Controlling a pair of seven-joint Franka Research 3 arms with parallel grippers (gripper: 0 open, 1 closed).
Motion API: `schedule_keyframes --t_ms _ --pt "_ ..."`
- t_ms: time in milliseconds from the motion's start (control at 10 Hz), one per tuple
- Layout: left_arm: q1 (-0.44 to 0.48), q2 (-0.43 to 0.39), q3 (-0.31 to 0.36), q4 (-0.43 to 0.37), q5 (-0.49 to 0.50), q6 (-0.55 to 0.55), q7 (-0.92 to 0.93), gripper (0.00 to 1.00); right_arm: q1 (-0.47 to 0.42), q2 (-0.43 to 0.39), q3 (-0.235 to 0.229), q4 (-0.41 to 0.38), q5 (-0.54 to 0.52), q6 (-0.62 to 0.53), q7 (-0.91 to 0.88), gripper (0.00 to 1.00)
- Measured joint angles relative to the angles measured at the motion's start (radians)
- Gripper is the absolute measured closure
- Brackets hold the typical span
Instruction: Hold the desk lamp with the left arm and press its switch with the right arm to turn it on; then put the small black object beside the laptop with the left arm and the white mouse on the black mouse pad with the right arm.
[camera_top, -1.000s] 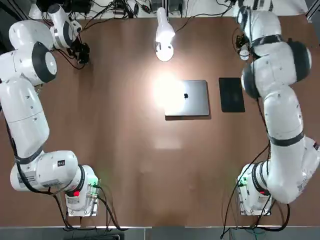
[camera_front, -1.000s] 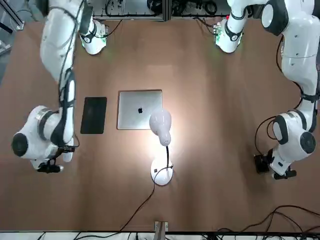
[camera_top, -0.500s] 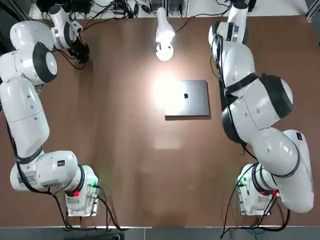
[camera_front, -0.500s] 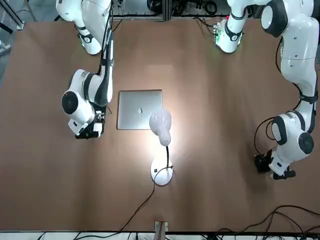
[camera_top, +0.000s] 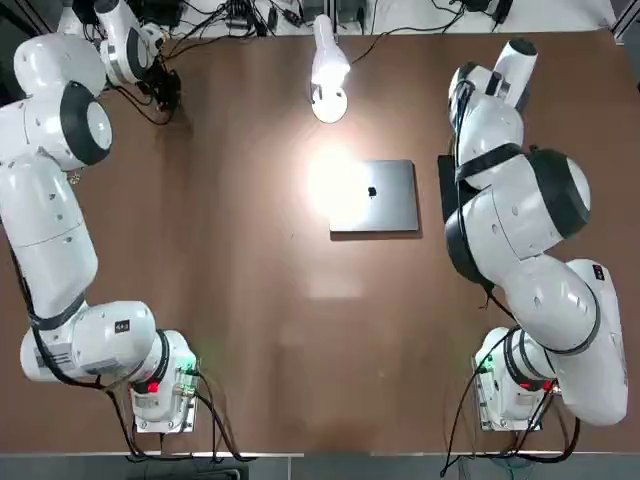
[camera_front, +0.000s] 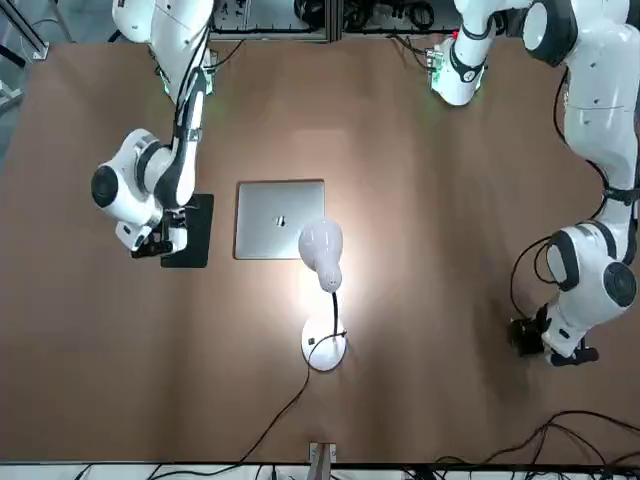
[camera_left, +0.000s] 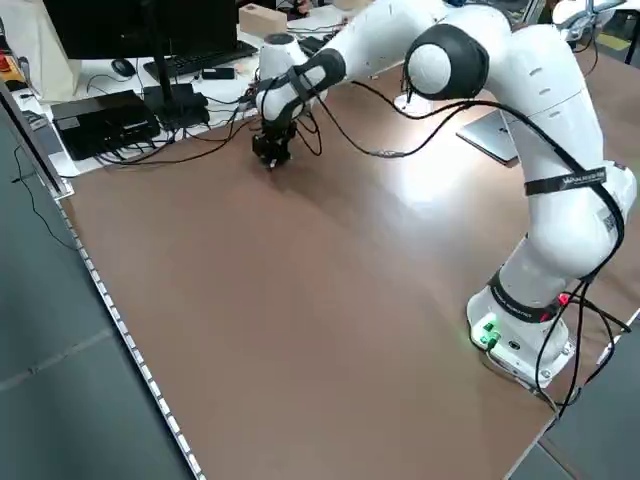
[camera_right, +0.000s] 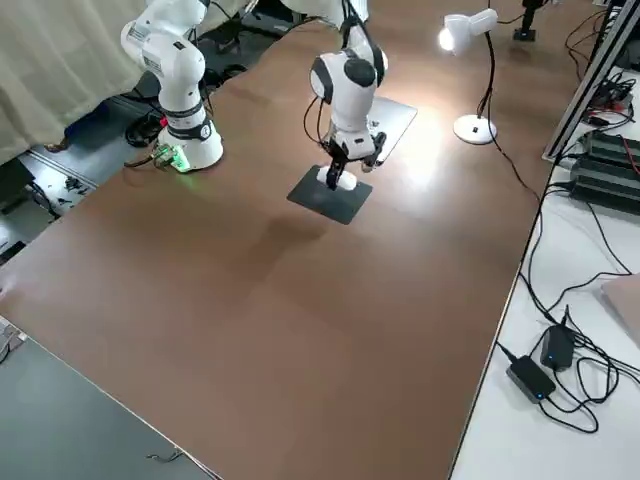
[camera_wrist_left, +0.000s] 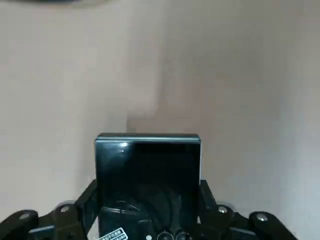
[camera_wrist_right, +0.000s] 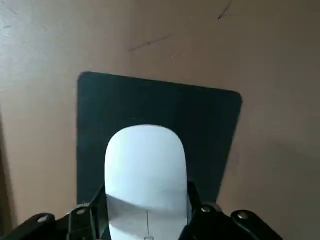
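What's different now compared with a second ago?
The right gripper, shut on the mouse, swung from just beyond the mouse pad to above it. The left gripper, shut on the black object, barely moved at the far left corner. The lamp stays lit and the laptop has not moved.

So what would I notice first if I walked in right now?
Probably the small white desk lamp, lit up and throwing a bright patch on the brown table beside the flat silver-grey laptop. Then the right gripper, holding a small white oval mouse over the flat black mouse pad.
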Motion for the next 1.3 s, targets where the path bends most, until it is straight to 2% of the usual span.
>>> schedule_keyframes --t_ms 100,300,500,700,900,1000,1100,1200,1300 --pt "-0.019 -0.059 -0.018 -0.046 0.0 -0.009 -0.041 0.21 0.003 0.0 0.012 -0.003 0.001 0.01 0.0 0.37" --pt "-0.059 -0.183 -0.071 -0.192 0.008 -0.015 -0.152 0.21 0.002 0.0 0.058 -0.01 0.006 0.055 0.0 0.37" --pt "-0.066 -0.277 -0.175 -0.332 0.098 -0.016 -0.362 0.21 -0.03 0.001 0.143 -0.026 0.04 0.1 0.0 0.37" --pt "-0.072 -0.331 -0.278 -0.441 0.141 -0.016 -0.548 0.21 -0.047 -0.011 0.16 -0.028 0.042 0.108 0.0 0.37" --pt "-0.097 -0.356 -0.346 -0.506 0.143 -0.015 -0.686 0.21 -0.055 -0.018 0.164 -0.028 0.042 0.108 0.0 0.36" --pt "-0.139 -0.36 -0.355 -0.523 0.143 -0.014 -0.756 0.21 -0.065 -0.017 0.177 -0.03 0.044 0.12 0.0 0.25" --pt "-0.19 -0.36 -0.357 -0.541 0.143 -0.014 -0.823 0.21 -0.075 -0.015 0.189 -0.031 0.044 0.127 0.0 0.09" --pt "-0.232 -0.362 -0.358 -0.57 0.143 -0.013 -0.884 0.21 -0.079 -0.015 0.19 -0.031 0.045 0.129 0.0 0.0" --pt "-0.262 -0.371 -0.359 -0.609 0.144 0.012 -0.94 0.21 -0.08 -0.015 0.189 -0.031 0.045 0.131 0.0 0.0"
